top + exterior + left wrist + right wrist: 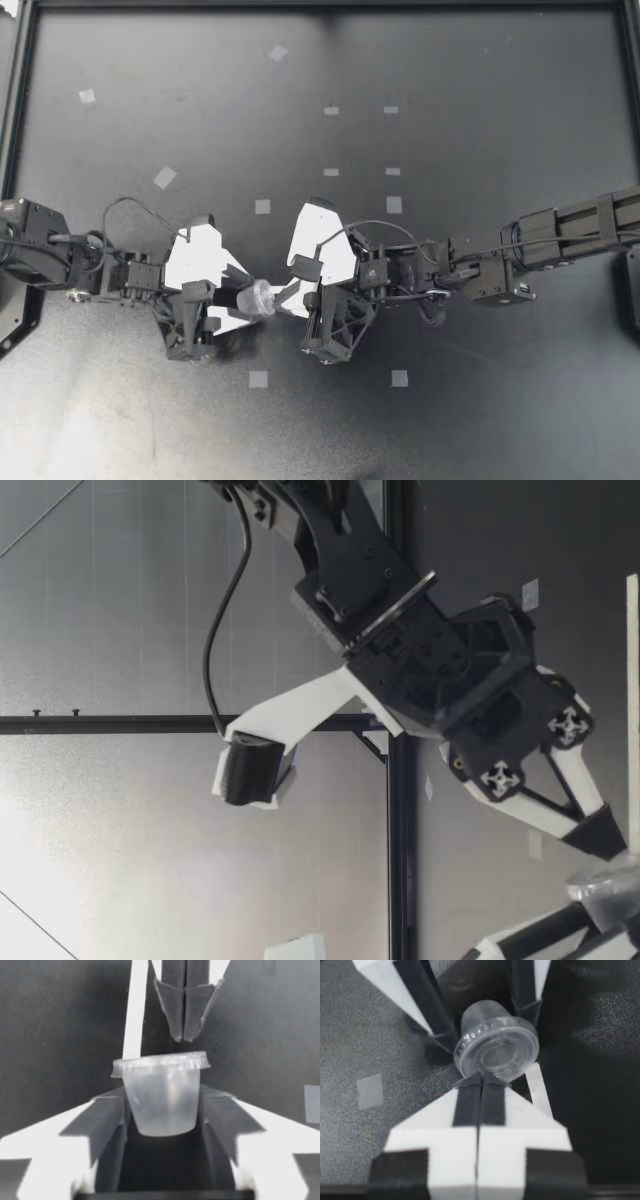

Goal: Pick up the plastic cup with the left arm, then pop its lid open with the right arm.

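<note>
Closing on lidded plastic cup (260, 296) by its walls: left tool (248, 300); likely light, crushable; right tool (284, 300) pinched closed at its rim.

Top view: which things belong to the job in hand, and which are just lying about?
In hand: lidded clear cup; left tool closing on it; right tool, shut, at its lid.
Lying about: tape squares on the table.
</note>
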You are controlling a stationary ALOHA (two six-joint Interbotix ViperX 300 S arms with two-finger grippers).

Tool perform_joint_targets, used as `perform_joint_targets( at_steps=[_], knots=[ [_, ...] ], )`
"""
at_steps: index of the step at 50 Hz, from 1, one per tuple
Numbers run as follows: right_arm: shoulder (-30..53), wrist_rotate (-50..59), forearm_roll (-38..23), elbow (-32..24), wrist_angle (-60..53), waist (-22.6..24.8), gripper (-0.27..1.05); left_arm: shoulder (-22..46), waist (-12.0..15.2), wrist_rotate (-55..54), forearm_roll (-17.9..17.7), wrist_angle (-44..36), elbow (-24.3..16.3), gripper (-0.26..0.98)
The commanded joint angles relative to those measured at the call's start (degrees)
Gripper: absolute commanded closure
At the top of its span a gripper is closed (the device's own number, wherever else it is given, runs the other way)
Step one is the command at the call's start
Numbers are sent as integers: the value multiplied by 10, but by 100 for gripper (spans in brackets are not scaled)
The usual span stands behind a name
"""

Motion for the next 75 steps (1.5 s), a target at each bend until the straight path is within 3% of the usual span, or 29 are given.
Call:
perform_joint_targets(
  at_steps=[1,21,32,39,46,55,58,65,75],
  knots=[
    [-11,0,-3,-12,-5,3,88,-27,-1,-1,1,6,2,33],
    [-61,0,-4,1,4,3,88,-47,-1,-4,1,22,-4,41],
    [-171,21,9,82,-3,3,88,-107,-1,4,1,9,-4,56],
    [-218,91,24,145,-27,3,86,-145,-1,32,1,-31,-5,59],
    [-233,223,22,193,-120,17,68,-160,0,84,0,-86,-15,60],
    [-214,425,11,239,-344,25,19,-145,-1,141,-12,-109,-40,60],
    [-198,464,11,244,-410,24,9,-138,-1,153,-17,-116,-46,60],
    [-153,497,14,237,-518,20,12,-127,-1,158,-24,-134,-47,60],
    [-129,512,12,223,-528,20,12,-131,-1,157,-24,-144,-44,60]
  ],
)
